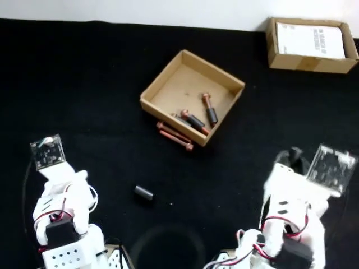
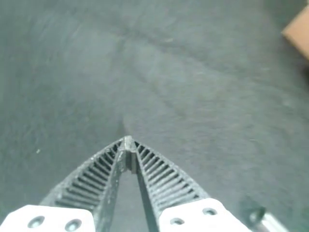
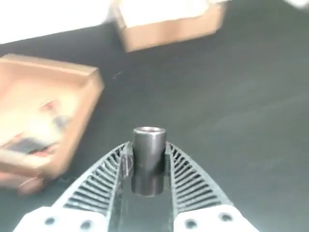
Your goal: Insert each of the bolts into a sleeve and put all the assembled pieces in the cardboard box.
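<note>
The open cardboard box (image 1: 178,84) sits at mid-table with three bolt-and-sleeve pieces (image 1: 194,121) (image 1: 210,109) inside. Two bare copper bolts (image 1: 175,135) lie on the cloth just outside its near wall. A loose dark sleeve (image 1: 143,193) lies nearer the arms. My right gripper (image 3: 148,162) is shut on another dark sleeve (image 3: 148,150), held upright above the cloth at the table's front right (image 1: 294,154), with the box (image 3: 48,116) off to one side. My left gripper (image 2: 128,147) is shut with nothing in it, over bare cloth at the front left.
A second cardboard box (image 1: 309,46) with a white paper on top stands at the far right corner. The table is covered in black cloth. The white arm bases occupy the front edge at left (image 1: 61,224) and right (image 1: 291,224).
</note>
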You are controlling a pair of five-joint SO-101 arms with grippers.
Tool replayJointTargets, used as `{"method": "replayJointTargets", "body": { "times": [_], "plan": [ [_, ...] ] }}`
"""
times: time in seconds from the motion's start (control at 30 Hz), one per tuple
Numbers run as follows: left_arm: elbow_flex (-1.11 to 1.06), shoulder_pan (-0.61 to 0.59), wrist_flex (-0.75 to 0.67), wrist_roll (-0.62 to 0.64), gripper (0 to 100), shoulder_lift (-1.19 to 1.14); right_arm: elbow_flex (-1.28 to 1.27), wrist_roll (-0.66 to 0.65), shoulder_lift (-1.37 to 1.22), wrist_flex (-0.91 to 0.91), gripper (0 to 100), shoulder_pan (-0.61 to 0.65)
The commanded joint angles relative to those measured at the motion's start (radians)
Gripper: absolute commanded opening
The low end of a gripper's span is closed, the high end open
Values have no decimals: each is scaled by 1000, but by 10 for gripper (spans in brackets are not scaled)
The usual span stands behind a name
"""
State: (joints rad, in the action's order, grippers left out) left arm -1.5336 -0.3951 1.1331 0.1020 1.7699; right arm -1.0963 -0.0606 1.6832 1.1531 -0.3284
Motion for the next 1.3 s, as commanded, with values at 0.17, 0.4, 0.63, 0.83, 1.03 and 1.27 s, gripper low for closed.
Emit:
{"method": "replayJointTargets", "body": {
  "times": [0.17,0.4,0.63,0.83,1.03,1.27],
  "plan": [
    [415,108,17,-2,9,-582,-407,-110,130,-377,6,-288],
    [878,180,219,-9,10,-1178,-556,-110,130,-668,6,-421],
    [1262,420,402,-288,10,-1584,-702,-112,130,-883,6,-561],
    [1420,575,402,-646,10,-1808,-708,-112,125,-889,6,-627],
    [1541,728,405,-928,11,-1956,-708,-104,128,-889,6,-628],
    [1779,848,416,-957,139,-2178,-708,-103,127,-889,6,-624]
  ]
}}
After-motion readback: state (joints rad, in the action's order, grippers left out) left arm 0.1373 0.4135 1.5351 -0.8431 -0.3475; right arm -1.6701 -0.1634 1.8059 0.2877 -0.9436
